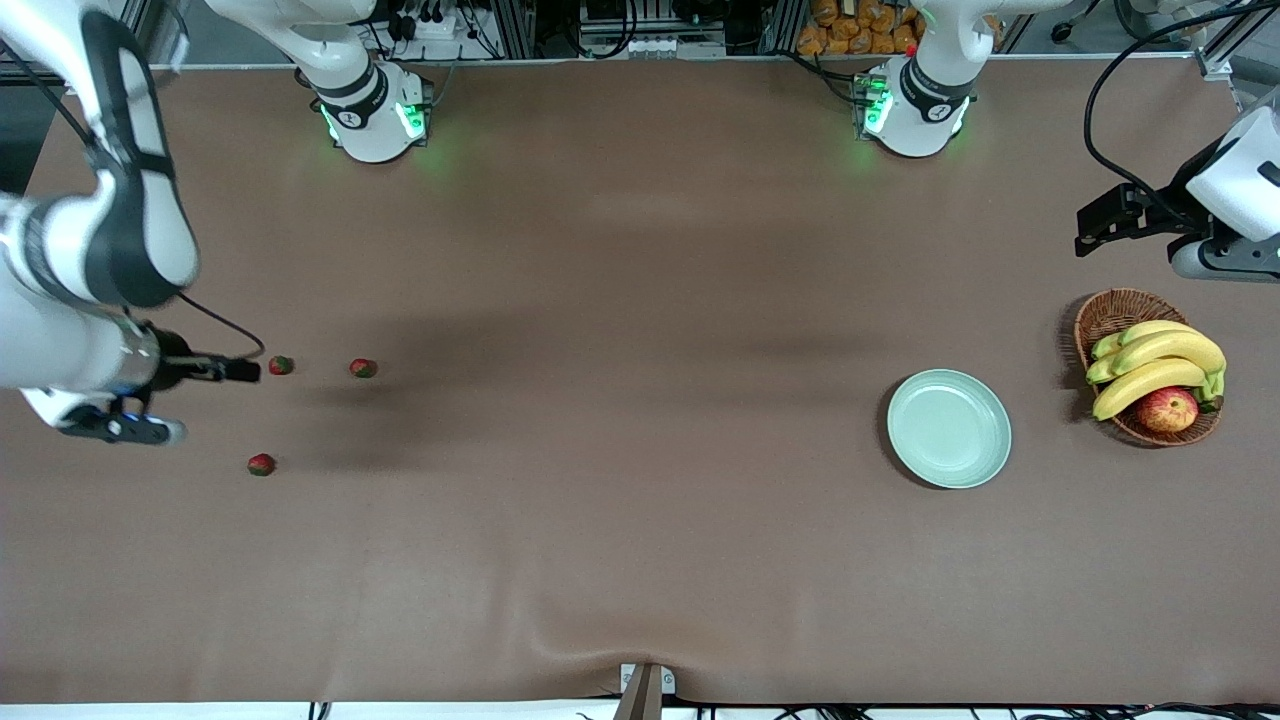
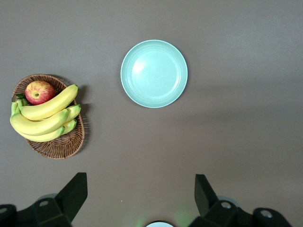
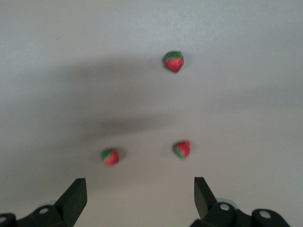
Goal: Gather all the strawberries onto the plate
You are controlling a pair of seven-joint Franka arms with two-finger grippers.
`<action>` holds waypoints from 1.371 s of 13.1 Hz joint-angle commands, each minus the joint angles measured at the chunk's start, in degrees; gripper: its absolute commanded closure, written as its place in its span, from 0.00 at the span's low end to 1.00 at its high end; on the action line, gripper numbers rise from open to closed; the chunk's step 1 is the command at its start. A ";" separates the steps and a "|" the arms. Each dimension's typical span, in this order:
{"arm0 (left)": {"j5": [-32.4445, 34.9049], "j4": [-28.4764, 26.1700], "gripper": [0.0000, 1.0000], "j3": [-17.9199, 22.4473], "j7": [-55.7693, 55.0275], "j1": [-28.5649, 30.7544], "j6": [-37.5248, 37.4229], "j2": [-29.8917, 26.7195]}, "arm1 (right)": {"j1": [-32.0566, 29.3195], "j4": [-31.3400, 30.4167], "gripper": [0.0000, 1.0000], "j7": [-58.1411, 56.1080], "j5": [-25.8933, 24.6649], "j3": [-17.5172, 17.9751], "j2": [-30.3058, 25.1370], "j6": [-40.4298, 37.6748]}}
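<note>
Lowest toward the front camera lay one tiny red strawberry with a green leafy cap, on the smooth brown worktop. Two more small red strawberries sat farther from that camera, well apart from the round, glossy, pale mint-green plate, which held nothing. Beside the plate stood a woven brown wicker basket of curved yellow bananas and a red-yellow apple. The right tool hung just beside the strawberries, fingers apart. The left tool, high over the worktop near the plate, also stood apart.
</note>
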 commanded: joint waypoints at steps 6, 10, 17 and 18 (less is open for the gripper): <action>0.01 1.38 0.00 0.06 0.63 0.05 -1.18 0.81 | -4.12 0.14 0.00 -4.36 0.40 -0.06 13.74 21.20; 0.10 1.56 0.00 0.06 0.63 -0.04 -1.18 1.34 | -4.03 0.31 0.00 -4.36 0.40 -0.06 16.39 25.97; 0.10 1.38 0.00 0.06 0.72 -0.04 -1.09 1.52 | -4.56 0.49 0.10 -10.07 -0.13 -0.06 18.41 29.57; 0.18 1.38 0.00 0.06 0.72 -0.04 -1.09 1.60 | -4.47 0.58 0.14 -10.16 -0.13 -0.06 18.32 29.58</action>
